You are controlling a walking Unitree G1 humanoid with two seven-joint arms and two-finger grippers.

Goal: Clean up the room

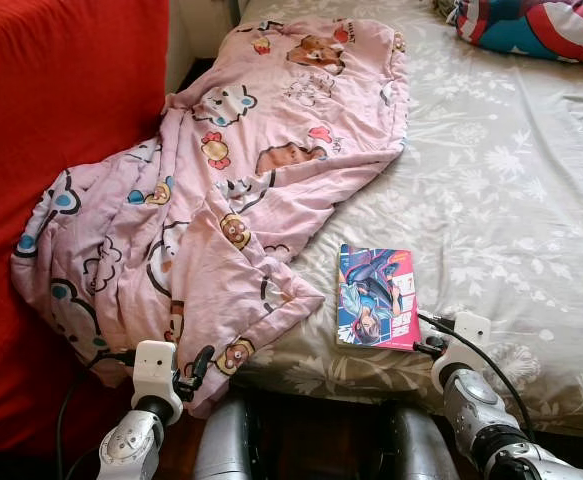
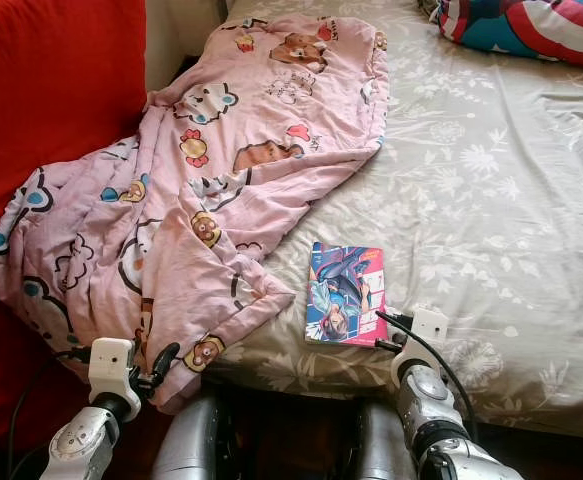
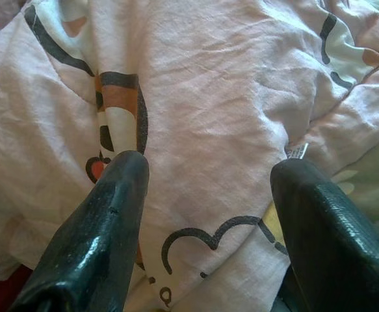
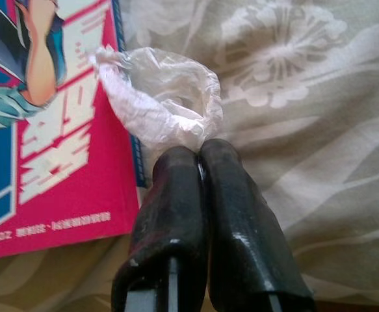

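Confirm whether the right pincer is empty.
No: the right pincer is shut on a crumpled clear plastic wrapper beside the pink comic book.

Small upside-down print along the magazine [image 4: 52, 156] cover's edge, too blurred to read, perhaps ending "202"

- A pink cartoon-print blanket [image 2: 201, 190] lay rumpled across the bed's left side, spilling against a red sofa [image 2: 41, 90].
- A comic book [image 2: 345, 293] rested on the floral bedsheet [image 2: 491, 200], near the edge.
- The right gripper [image 2: 396, 330] sat just beside the book.
- A star-patterned pillow [image 2: 531, 30] occupied the far corner.
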